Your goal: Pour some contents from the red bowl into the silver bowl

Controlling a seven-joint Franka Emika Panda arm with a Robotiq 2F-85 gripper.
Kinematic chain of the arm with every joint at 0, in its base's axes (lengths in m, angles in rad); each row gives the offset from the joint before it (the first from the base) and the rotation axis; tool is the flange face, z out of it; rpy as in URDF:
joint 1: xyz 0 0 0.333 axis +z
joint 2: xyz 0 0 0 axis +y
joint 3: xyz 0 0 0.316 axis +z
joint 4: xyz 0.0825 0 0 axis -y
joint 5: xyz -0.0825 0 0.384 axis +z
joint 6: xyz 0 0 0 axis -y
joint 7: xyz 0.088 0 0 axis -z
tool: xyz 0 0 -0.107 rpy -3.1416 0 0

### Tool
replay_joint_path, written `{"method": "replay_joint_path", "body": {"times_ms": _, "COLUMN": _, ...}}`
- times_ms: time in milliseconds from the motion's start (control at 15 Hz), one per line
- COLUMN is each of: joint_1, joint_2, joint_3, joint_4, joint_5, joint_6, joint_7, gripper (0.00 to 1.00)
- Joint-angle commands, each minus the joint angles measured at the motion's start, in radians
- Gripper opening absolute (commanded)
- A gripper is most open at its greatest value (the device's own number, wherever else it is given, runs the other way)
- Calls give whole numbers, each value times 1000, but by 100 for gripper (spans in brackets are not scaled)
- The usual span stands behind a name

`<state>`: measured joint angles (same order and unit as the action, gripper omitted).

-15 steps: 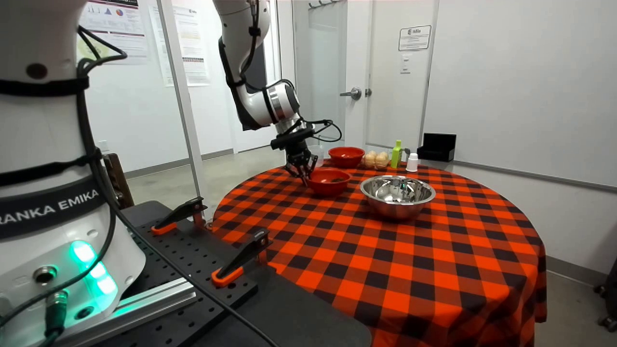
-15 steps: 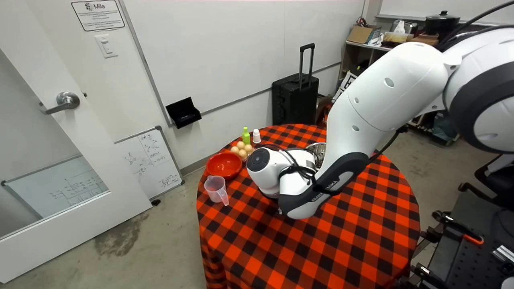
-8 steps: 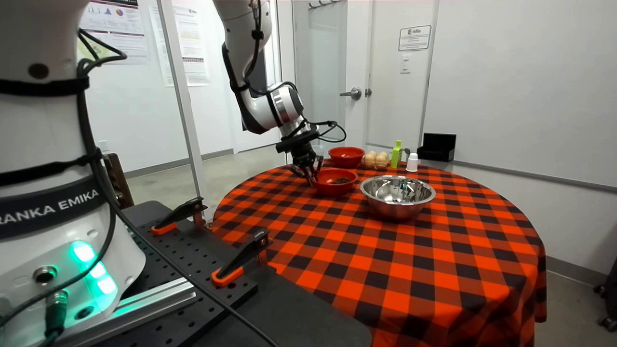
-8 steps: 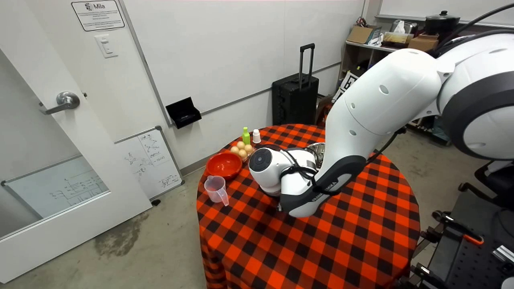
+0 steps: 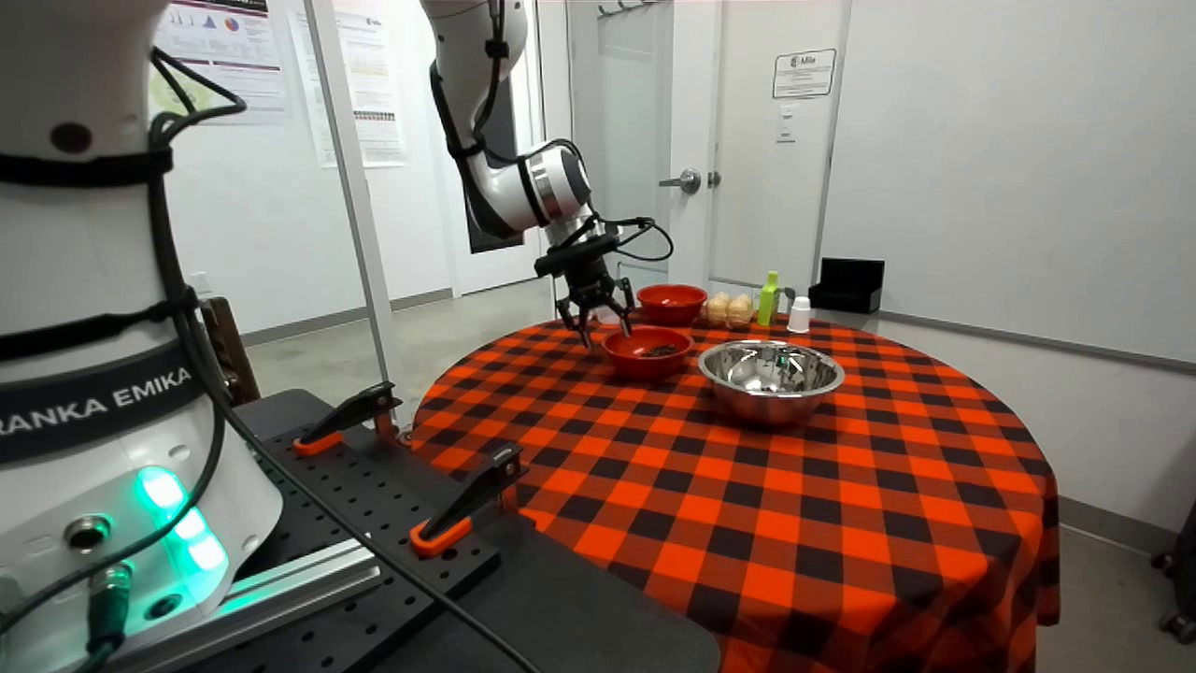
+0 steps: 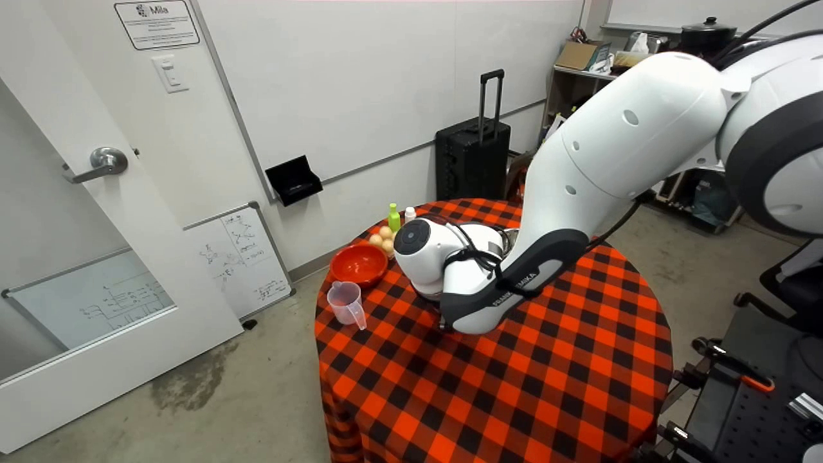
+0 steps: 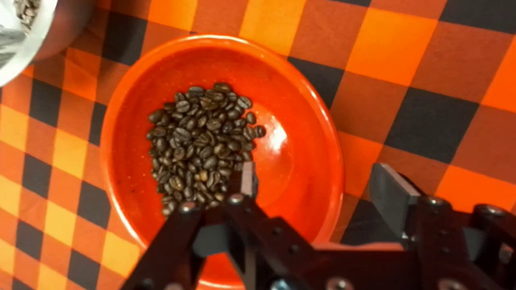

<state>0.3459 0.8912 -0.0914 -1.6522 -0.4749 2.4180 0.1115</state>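
The red bowl stands upright on the checked cloth, with dark coffee beans heaped on one side of its floor in the wrist view. My gripper is open, its pads wide apart and nothing held between them. One finger reaches over the bowl's inside, the other is outside its rim, apart from the wall. To the right in an exterior view is the silver bowl; the wrist view catches its rim and some brown bits inside. Elsewhere my arm covers most of it.
Behind stands another red bowl, near a clear measuring jug. Eggs, a green bottle and a small white container line the table's far side. Black clamps sit by the robot's base.
The red bowl shifted toward the silver bowl with my jaws shut at its rim. Since then the jaws have spread apart and risen somewhat, and the bowl stays on the cloth.
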Motion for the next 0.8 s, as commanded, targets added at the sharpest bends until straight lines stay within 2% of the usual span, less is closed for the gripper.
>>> {"method": "replay_joint_path", "body": {"times_ms": 0, "joint_1": -79, "joint_2": -149, "joint_3": 69, "joint_4": -69, "joint_5": 115, "joint_6": -54, "joint_7": -37, "gripper": 99}}
{"method": "replay_joint_path", "body": {"times_ms": 267, "joint_1": -216, "joint_2": -305, "joint_3": 196, "joint_4": -112, "joint_5": 336, "joint_6": -170, "joint_7": -185, "gripper": 100}}
{"method": "replay_joint_path", "body": {"times_ms": 467, "joint_1": -308, "joint_2": -418, "joint_3": 265, "joint_4": -146, "joint_5": 513, "joint_6": -295, "joint_7": -307, "gripper": 100}}
{"method": "replay_joint_path", "body": {"times_ms": 600, "joint_1": -342, "joint_2": -493, "joint_3": 271, "joint_4": -179, "joint_5": 607, "joint_6": -372, "joint_7": -345, "gripper": 100}}
{"method": "replay_joint_path", "body": {"times_ms": 733, "joint_1": -356, "joint_2": -568, "joint_3": 255, "joint_4": -219, "joint_5": 656, "joint_6": -437, "joint_7": -356, "gripper": 100}}
